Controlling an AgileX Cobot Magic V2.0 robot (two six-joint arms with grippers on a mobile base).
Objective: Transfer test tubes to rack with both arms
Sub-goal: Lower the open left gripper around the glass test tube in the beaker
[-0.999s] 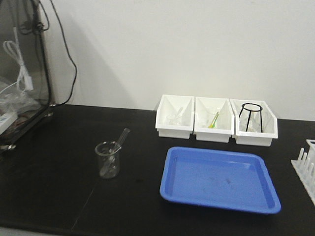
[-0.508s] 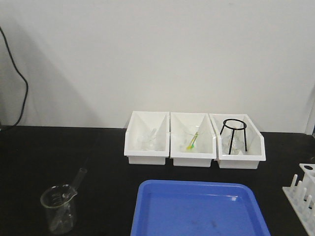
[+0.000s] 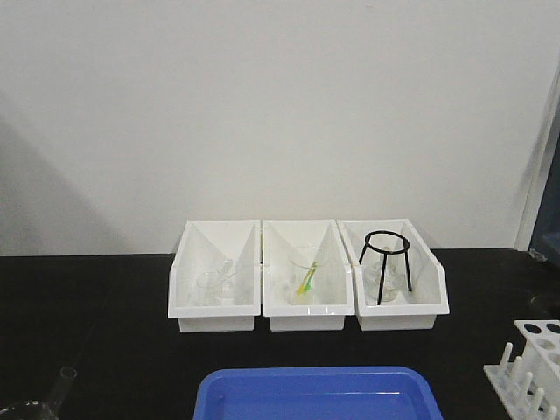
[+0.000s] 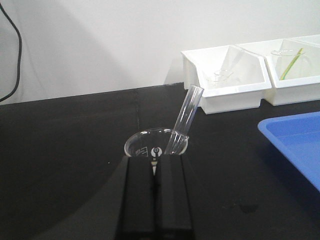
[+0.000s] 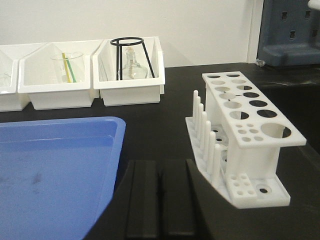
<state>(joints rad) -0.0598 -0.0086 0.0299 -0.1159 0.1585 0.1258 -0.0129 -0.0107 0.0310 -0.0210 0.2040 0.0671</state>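
A slim, clear glass test tube [image 4: 183, 117] is leaning rim-up in a squat glass beaker [image 4: 142, 143] on the matte black worktop [image 4: 60, 150], just beyond the left hand [image 4: 154, 161], whose flat black fingers are pressing together on nothing. The right hand [image 5: 159, 165] is likewise sitting clenched and empty, with the white plastic rack [image 5: 252, 157], round-holed and pegged, standing just to its right and a glossy blue tray [image 5: 50, 165] lying to its left.

Looks like a lab: black table [image 3: 87, 328], beaker [image 4: 142, 143] holding a test tube [image 4: 184, 117], white rack [image 5: 250, 107] right of the blue tray [image 5: 50, 165], glassware bins [image 3: 306, 321] behind it.
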